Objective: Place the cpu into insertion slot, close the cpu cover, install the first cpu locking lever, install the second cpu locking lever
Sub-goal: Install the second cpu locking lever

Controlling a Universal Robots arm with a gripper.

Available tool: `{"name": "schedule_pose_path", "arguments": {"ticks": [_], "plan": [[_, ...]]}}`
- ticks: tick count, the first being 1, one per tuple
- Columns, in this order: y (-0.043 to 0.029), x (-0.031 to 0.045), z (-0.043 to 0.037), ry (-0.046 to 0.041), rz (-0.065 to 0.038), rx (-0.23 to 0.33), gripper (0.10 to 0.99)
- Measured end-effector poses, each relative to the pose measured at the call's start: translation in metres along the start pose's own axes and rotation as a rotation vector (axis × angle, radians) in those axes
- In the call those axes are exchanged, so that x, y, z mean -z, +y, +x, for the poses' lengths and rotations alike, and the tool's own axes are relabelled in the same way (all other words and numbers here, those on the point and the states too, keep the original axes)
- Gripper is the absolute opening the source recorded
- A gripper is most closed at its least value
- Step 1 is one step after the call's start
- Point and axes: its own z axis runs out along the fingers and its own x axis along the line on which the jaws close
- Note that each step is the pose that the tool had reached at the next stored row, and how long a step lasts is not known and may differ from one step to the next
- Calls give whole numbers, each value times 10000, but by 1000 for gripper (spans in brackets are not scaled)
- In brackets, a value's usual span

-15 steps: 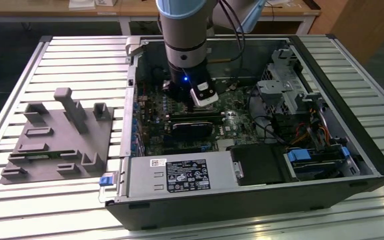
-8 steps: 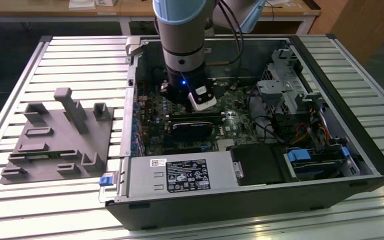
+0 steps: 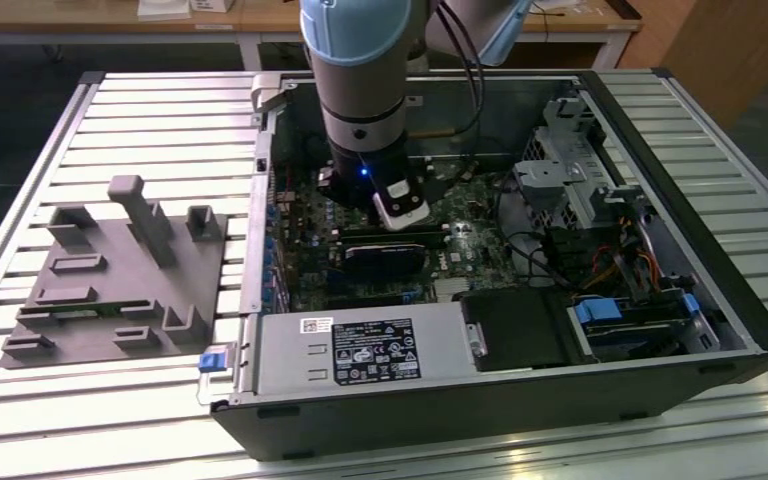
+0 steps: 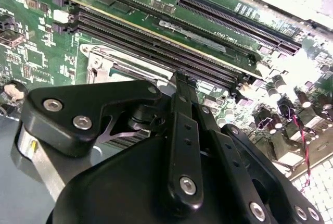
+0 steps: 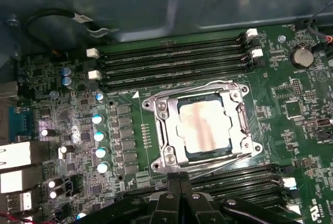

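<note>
We saw the end effector with fingers together, empty, just beside the closed cpu cover framing the cpu; memory slots lay beyond.

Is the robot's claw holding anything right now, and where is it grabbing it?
Nothing seems held. The gripper hangs beside the cpu cover, which lies closed over the cpu; its jaws look shut together.

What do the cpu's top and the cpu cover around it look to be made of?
The cpu top looks like dull brushed metal, pale with a soft, streaky sheen. The cpu cover looks like thin stamped steel, bright silver, catching sharp highlights along its edges and screws. Both are judged by look alone.
</note>
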Motion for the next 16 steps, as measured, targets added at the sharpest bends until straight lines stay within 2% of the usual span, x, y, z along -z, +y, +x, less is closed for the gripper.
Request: {"name": "schedule_pose_path", "arguments": {"ticks": [2,3,9,10,14,16], "plan": [[-15,-9,5,31,-164,1,106],[-25,-10,4,40,-214,1,106],[-100,-2,-10,49,-266,-2,106],[-103,-4,-10,57,-301,-2,106],[-108,-25,-9,105,-561,-3,106],[-112,-40,-8,118,-627,-1,106]]}}
